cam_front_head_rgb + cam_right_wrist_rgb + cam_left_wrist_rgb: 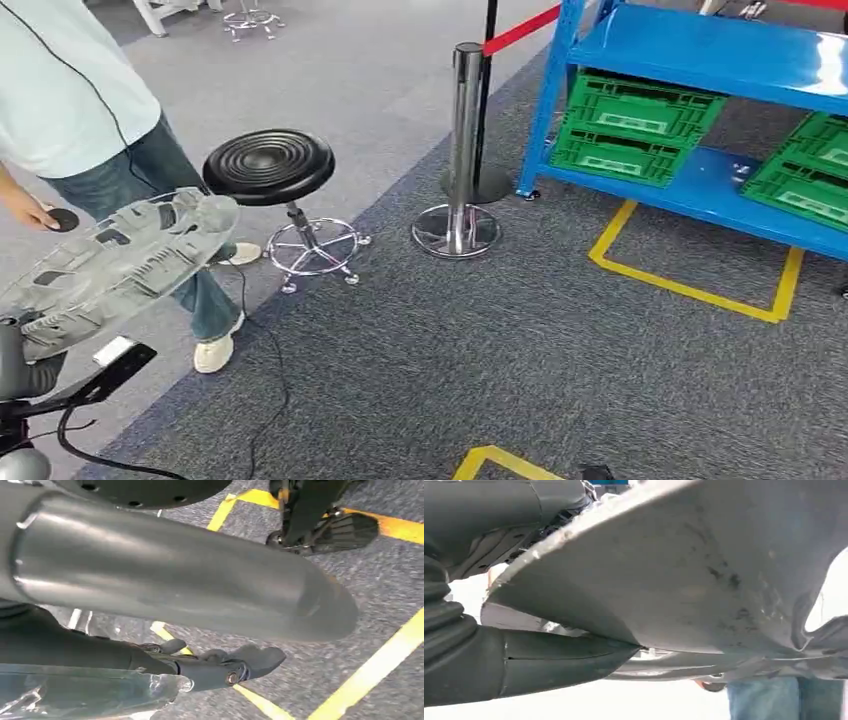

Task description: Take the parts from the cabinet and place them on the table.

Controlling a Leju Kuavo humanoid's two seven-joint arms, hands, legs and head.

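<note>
Grey part apparently pinched in left hand.

The head view looks down from high across the carpet toward the blue shelf. The left wrist camera sits close under the grey part, also seen lower-left in head view. The right wrist camera faces the carpet.

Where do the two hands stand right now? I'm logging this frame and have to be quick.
Left hand: holding the grey plastic part.
Right hand: cannot be told; fingers look loosely curled over the floor, with nothing clearly in them.
</note>
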